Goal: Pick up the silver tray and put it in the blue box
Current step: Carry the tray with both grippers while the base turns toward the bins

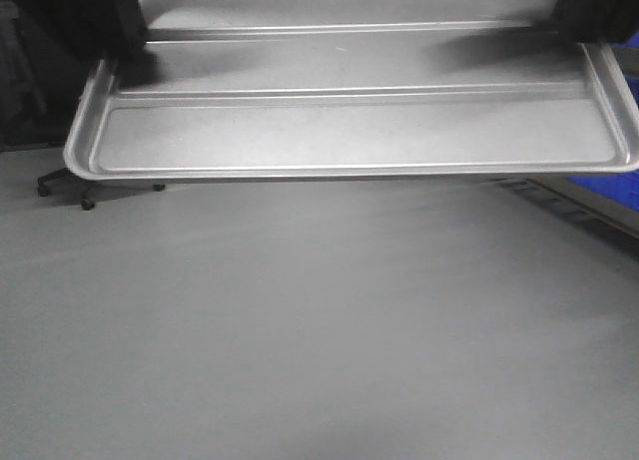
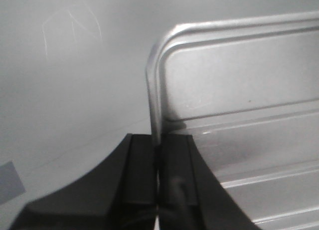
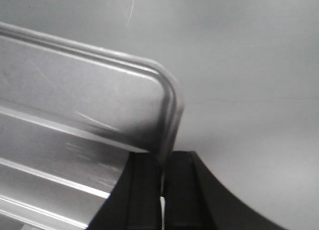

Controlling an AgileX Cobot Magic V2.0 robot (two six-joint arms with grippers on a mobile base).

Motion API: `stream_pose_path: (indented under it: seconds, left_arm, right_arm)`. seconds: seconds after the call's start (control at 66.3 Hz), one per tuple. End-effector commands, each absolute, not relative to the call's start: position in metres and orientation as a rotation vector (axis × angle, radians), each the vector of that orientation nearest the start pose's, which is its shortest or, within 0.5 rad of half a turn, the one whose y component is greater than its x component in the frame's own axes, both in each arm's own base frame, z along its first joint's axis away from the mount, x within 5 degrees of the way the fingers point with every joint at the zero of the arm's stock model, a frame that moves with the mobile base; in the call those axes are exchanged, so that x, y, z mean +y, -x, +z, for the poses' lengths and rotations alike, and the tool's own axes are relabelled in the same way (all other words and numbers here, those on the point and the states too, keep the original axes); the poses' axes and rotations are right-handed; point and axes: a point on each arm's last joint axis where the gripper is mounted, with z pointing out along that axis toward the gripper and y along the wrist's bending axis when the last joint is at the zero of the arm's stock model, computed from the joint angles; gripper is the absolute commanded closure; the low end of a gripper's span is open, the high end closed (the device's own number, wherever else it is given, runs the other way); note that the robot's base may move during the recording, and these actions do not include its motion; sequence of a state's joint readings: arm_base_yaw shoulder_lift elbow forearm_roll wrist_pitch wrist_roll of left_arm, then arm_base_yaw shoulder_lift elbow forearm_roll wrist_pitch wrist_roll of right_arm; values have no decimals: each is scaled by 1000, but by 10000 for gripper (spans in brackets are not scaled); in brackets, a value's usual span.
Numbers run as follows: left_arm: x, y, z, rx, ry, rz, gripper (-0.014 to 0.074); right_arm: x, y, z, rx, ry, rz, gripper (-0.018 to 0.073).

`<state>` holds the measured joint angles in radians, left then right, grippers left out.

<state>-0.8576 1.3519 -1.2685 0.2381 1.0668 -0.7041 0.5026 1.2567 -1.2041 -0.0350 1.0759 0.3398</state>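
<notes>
The silver tray (image 1: 349,131) hangs in the air above the grey floor, held level by its two short ends, with its raised ribs running along the floor. My left gripper (image 1: 125,41) is shut on the tray's left rim; in the left wrist view its jaws (image 2: 158,142) pinch the rim just below a rounded corner of the tray (image 2: 239,75). My right gripper (image 1: 594,26) is shut on the right rim, and the right wrist view shows that gripper (image 3: 162,160) clamping the tray (image 3: 84,90) near its corner. A sliver of the blue box (image 1: 614,193) shows at the right edge.
The grey floor spreads wide under the tray. A pale grey rim or rail (image 1: 564,196) runs beside the blue box at the right. Office chair castors (image 1: 88,199) stand on the floor at the far left.
</notes>
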Motion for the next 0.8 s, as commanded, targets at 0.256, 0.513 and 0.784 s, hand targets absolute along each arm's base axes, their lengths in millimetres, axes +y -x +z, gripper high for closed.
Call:
stream_pose_path:
  seconds: [0.256, 0.513, 0.784]
  left_arm:
    - [-186, -189, 366, 2534, -329, -217, 701]
    - [-186, -189, 366, 2534, -329, -217, 701]
    - [-186, -189, 366, 2534, -329, -217, 701]
  right_arm:
    - [109, -216, 377, 2497, 251, 219, 500]
    - [109, -216, 377, 2497, 251, 219, 500]
    - [109, -216, 377, 2497, 251, 219, 500]
